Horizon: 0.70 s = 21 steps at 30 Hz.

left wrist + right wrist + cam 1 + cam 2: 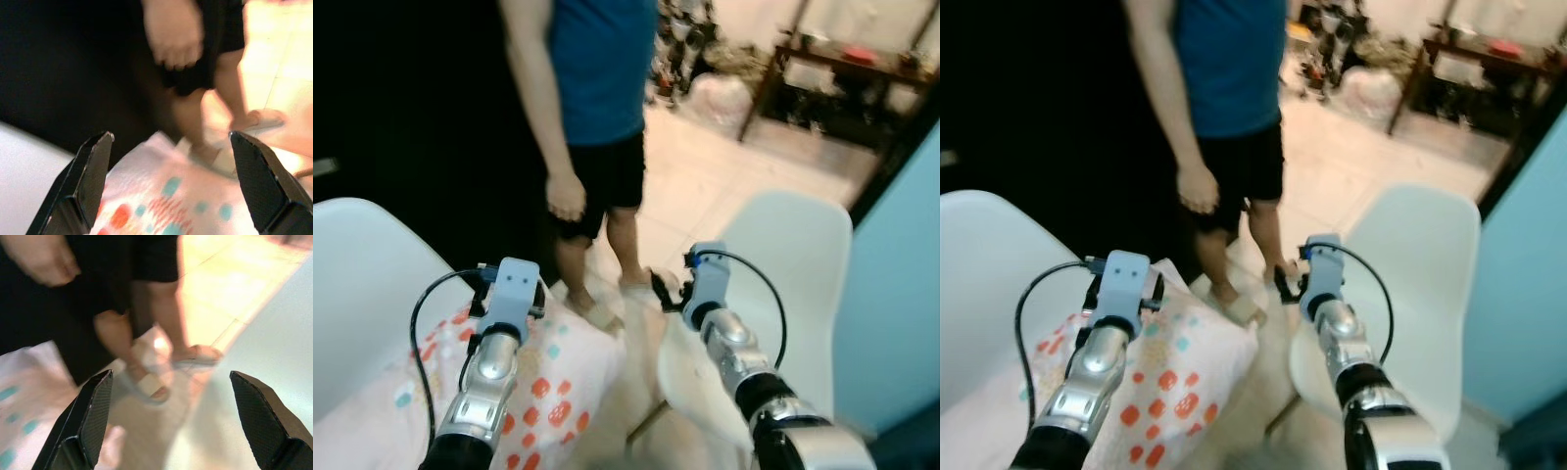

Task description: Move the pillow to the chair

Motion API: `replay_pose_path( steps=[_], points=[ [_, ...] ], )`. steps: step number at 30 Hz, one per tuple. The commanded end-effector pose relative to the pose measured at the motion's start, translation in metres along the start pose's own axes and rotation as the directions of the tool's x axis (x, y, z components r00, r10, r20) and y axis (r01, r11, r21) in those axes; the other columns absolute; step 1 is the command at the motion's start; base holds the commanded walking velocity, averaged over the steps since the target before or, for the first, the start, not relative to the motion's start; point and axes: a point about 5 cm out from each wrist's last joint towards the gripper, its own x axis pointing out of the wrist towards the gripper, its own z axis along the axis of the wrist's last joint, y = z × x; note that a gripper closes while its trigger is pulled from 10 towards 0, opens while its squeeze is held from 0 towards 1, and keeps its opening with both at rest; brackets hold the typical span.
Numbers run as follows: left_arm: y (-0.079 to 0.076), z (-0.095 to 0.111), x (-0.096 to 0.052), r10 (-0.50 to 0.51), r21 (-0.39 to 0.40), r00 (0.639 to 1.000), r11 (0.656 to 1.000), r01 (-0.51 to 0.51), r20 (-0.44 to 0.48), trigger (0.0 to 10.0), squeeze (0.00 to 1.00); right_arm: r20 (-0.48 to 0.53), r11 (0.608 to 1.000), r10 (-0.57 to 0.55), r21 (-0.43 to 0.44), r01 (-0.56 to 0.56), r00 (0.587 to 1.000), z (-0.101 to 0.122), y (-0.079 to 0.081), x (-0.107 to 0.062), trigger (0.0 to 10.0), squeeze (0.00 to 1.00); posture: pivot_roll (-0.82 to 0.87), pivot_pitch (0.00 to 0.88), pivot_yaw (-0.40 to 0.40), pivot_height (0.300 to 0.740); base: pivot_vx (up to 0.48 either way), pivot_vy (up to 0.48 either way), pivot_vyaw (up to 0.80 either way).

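Left wrist view shows the white pillow with red and teal spots [166,205] just beneath the left gripper's [168,191] wide-spread fingers; the right gripper [168,426], equally wide, hovers over the empty white plastic chair [803,264].

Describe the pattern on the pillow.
The pillow is white with red-orange and teal dots and patches, clearest in the right eye view.

person [592,108] cut off above the chest, pillow [553,392] cropped by bottom edge, far shelf [847,83] blurred

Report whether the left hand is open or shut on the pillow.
Open. In the left wrist view the two black fingers stand wide apart above the pillow, which shows between them ungripped.
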Motion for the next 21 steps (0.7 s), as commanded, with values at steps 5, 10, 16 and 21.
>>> replay_pose_path(
  steps=[5,10,16,21],
  points=[
    [0.0031,-0.0096,-0.0034,0.007,0.020,0.999,1.000,-0.006,-0.034,10.0,0.00,-0.006,1.000,0.015,0.000,-0.015,1.000,0.0001,0.0051,0.0014,10.0,0.00,-0.01,0.000,-0.095,0.740,0.000,0.000,-0.80],
    [0.0040,-0.0096,-0.0028,0.007,0.019,0.999,1.000,-0.006,-0.033,10.0,0.00,-0.006,1.000,0.015,0.001,-0.015,1.000,0.0001,0.0060,0.0017,10.0,0.00,-0.01,0.000,-0.093,0.740,0.000,0.000,-0.80],
    [0.0036,-0.0101,-0.0027,0.005,0.018,0.999,1.000,-0.004,-0.037,10.0,0.00,-0.006,1.000,0.014,0.001,-0.014,1.000,-0.0001,0.0062,0.0017,10.0,0.00,-0.01,0.000,-0.093,0.740,0.000,0.000,-0.80],
    [0.0036,-0.0115,-0.0033,0.006,0.010,0.999,1.000,-0.006,-0.043,10.0,0.00,-0.006,1.000,0.013,0.004,-0.013,1.000,-0.0007,0.0063,0.0014,10.0,0.00,0.00,0.000,-0.090,0.740,0.000,0.000,-0.80]
  ],
)
